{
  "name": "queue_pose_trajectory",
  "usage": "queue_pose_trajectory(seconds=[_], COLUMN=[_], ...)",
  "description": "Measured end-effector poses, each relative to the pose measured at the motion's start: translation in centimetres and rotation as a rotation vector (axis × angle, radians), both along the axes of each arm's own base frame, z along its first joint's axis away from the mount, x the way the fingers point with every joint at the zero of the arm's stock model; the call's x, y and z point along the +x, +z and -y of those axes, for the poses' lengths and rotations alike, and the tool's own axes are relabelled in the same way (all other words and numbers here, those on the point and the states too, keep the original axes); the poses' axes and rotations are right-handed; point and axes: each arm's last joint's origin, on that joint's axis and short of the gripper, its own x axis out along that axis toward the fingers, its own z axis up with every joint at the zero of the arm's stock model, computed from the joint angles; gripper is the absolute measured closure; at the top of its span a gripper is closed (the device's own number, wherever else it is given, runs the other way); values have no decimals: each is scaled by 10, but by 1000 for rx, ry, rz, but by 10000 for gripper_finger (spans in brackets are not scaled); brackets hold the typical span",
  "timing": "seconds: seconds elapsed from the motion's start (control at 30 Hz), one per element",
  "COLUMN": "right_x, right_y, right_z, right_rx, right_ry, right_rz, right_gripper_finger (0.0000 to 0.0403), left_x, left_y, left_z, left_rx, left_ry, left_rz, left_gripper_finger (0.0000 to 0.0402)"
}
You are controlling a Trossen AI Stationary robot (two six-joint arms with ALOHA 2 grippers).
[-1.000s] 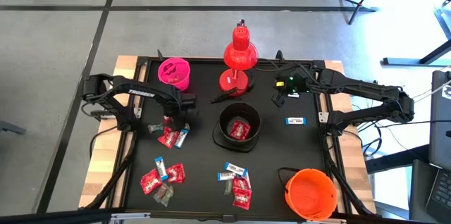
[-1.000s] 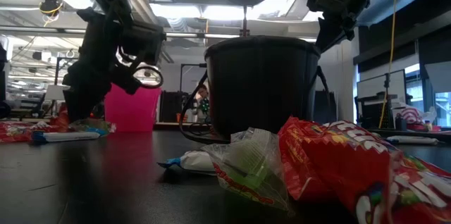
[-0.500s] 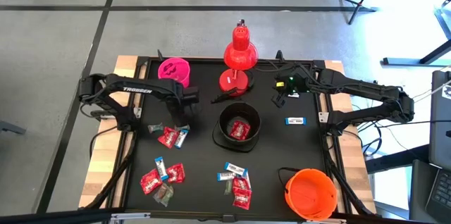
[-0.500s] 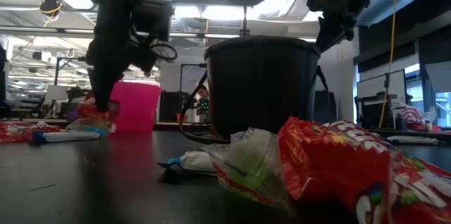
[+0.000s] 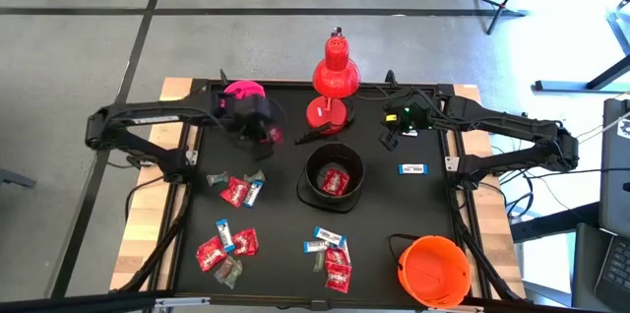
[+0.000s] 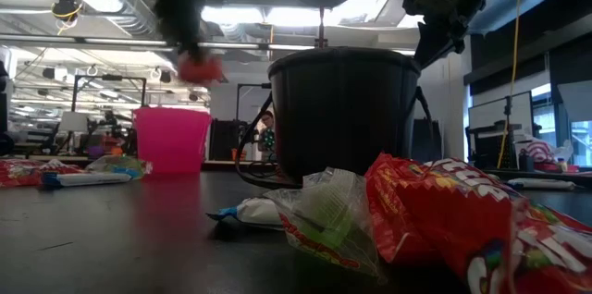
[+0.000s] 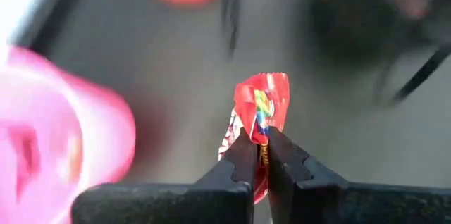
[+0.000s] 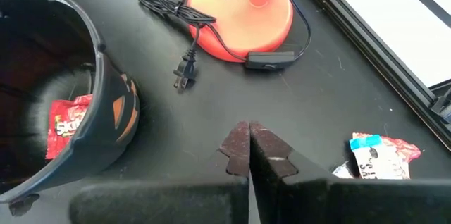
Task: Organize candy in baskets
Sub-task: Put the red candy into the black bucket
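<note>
Beside the pink basket [image 5: 236,90], left gripper [image 7: 259,155], spread before, now pinches a lifted red candy [image 7: 262,104].

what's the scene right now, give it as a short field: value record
left gripper: shut on a red candy, lifted beside the pink basket
right gripper: shut, empty, near the red lamp
black basket: mid-table, one red candy inside
orange basket: near right corner, nothing visible inside
loose candy: three clusters on the near left and middle of the table, one white-and-blue piece on the right, more candy by the right gripper
</note>
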Motion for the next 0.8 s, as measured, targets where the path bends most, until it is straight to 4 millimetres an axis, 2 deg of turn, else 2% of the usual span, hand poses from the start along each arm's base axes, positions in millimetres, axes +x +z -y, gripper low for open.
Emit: queue_pose_trajectory(seconds=[0.17, 0.3, 0.43, 0.6, 0.7, 0.8], right_x=[0, 0, -2, -4, -6, -11], right_y=[0, 0, -1, 11, 22, 36], right_z=[0, 0, -1, -2, -3, -4], right_rx=[-1, -2, 26, 36, 45, 38], right_ry=[-2, -2, 5, 6, 6, 31], right_rz=[4, 5, -14, -17, -18, -56], right_gripper_finger=[402, 402, 402, 402, 402, 402], left_x=[25, 47, 72, 100, 108, 112], left_y=[35, 41, 26, -4, -19, -28], left_z=[16, 26, 29, 25, 20, 18], left_rx=[107, 121, 120, 104, 90, 91], left_ry=[-237, -411, -467, -465, -453, -462], left_rz=[462, 661, 691, 645, 594, 567], left_gripper_finger=[399, 399, 399, 393, 367, 324])
